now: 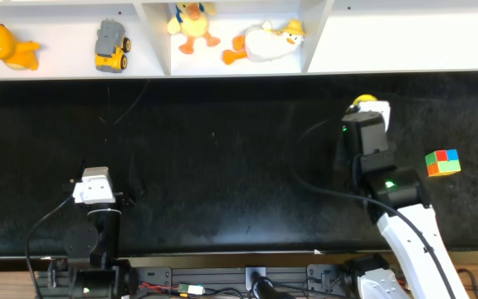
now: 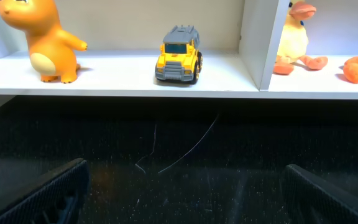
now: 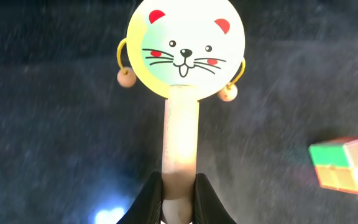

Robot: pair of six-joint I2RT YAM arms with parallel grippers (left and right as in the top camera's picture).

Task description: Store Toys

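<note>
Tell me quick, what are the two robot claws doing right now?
Left gripper: open, holding nothing.
Right gripper: closed on the wooden handle of the round yellow cat-face rattle drum.

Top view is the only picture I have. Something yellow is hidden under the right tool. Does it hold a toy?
Observer: Yes. The right tool is shut on the handle end of a rattle, a yellow disc with a cat face.
Operator: And the other arm, is it ready to pick?
Observer: The left tool is open and holds nothing. It is raised over the table and faces the truck on the shelf.
</note>
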